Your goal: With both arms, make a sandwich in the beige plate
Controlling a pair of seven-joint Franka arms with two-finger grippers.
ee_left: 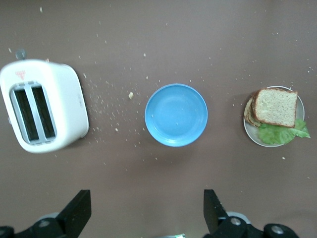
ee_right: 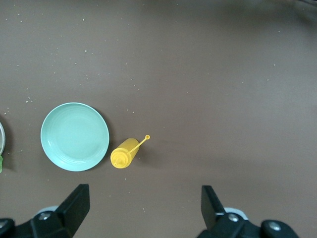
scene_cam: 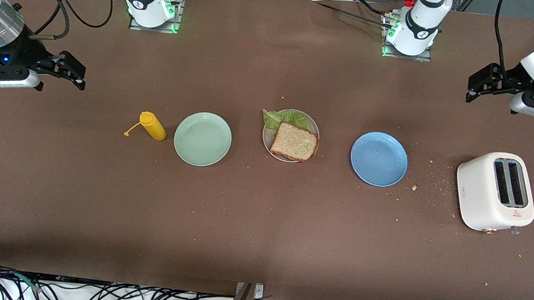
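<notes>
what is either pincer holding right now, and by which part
Nothing is held. The left pincer is open over the toaster's end of the table; the right pincer is open over the bottle's end.

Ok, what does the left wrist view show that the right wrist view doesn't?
Only the left wrist view shows the toaster, the blue plate, scattered crumbs, the sandwich with lettuce on the beige plate, and the open left pincer.

Only the right wrist view shows the mint-green plate, the yellow squeeze bottle beside it, and the open right pincer.

Both share the brown table; the beige plate's rim just shows at the right wrist view's edge.
</notes>
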